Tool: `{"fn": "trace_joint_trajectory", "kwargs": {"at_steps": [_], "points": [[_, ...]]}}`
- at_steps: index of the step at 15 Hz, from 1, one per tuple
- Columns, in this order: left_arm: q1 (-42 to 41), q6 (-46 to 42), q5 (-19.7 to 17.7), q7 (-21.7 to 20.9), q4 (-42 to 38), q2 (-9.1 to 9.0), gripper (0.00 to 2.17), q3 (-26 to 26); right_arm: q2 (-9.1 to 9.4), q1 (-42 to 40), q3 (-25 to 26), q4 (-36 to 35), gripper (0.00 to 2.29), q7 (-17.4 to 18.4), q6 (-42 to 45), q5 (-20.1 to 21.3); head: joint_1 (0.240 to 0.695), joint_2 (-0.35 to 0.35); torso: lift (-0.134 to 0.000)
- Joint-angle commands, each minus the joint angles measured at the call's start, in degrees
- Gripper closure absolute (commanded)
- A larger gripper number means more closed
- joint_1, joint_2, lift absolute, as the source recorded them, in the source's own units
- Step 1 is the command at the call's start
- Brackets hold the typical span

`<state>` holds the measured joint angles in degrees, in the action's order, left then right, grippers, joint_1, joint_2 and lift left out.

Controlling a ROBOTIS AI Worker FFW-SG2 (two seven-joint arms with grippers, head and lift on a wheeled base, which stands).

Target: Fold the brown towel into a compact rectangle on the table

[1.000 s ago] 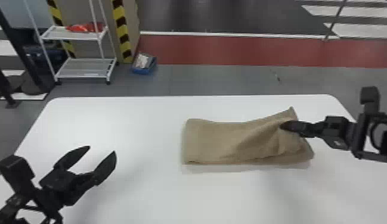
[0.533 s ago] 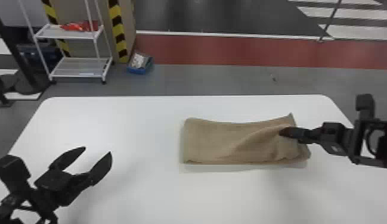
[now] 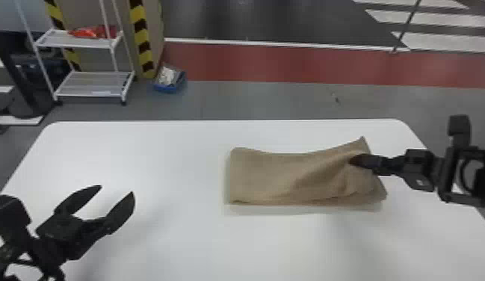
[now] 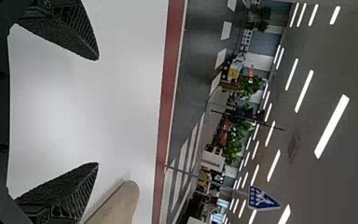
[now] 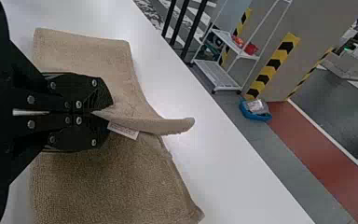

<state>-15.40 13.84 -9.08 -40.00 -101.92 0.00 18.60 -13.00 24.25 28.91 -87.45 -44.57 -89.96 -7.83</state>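
Right pincer [image 3: 354, 160] clenched on the towel [image 3: 275, 175]
A label [image 5: 123, 130] shows beside the grip; left pincer [image 3: 116, 190], released, sits above the desk [image 3: 185, 243], well apart.

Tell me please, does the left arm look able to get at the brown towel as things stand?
Probably yes, reach permitting: the left end effector is open, flat tabletop lies between it and the brown towel, and the right end effector pinches the opposite end.
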Motion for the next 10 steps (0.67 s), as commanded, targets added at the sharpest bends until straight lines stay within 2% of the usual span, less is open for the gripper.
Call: {"fn": "trace_joint_trajectory", "kwargs": {"at_steps": [1, 3, 4, 5, 6, 7, 8, 9, 10], "points": [[0.11, 0.0, 0.03, -0.17, 0.31, -0.15, 0.07, 0.12, 0.43, -0.52, -2.2, 1.32, 1.95, -0.26, -0.12, 5.19, 0.695, -0.077, -0.124], [0.28, 0.0, 0.03, -0.08, 0.75, -0.15, 0.07, 0.2, -0.18, 0.63, 0.62, 0.09, 1.94, -0.7, -0.12, -0.7, 0.695, -0.078, -0.124], [0.37, -0.17, 0.03, -0.17, 1.11, -0.15, 0.07, 0.2, -0.62, 0.71, 0.18, 0.17, 1.94, -0.34, -0.12, 0.18, 0.695, -0.078, -0.124], [0.46, -0.17, 0.03, -0.61, 1.19, -0.15, 0.07, 0.29, -0.54, 0.71, -0.7, 0.44, 1.94, -0.7, -0.12, 3.35, 0.695, -0.077, -0.124], [0.72, 0.0, 0.03, -0.52, 1.28, -0.15, 0.07, 0.29, -0.1, 1.33, 0.97, -0.35, 1.94, -1.13, -0.12, 1.06, 0.695, -0.081, -0.124], [0.72, 0.0, 0.03, -0.43, 1.19, -0.15, 0.07, 0.47, -0.8, 1.86, 1.5, -1.06, 1.94, -0.96, -0.12, -1.22, 0.695, -0.084, -0.124], [0.72, 0.0, 0.03, -0.61, 1.28, -0.15, 0.07, 0.56, -1.15, 1.68, 1.23, -0.97, 1.94, -0.78, -0.12, -0.26, 0.695, -0.084, -0.124], [0.72, -0.17, 0.03, -0.61, 1.46, -0.15, 0.07, 0.56, -1.06, 0.71, -1.23, 0.44, 1.94, -0.87, -0.12, 3.17, 0.695, -0.084, -0.124], [0.81, -0.17, 0.03, -0.61, 1.63, -0.15, 0.07, 0.38, -0.18, 0.54, -0.35, 0.7, 1.94, -0.78, -0.12, 4.14, 0.695, -0.086, -0.124]]}}
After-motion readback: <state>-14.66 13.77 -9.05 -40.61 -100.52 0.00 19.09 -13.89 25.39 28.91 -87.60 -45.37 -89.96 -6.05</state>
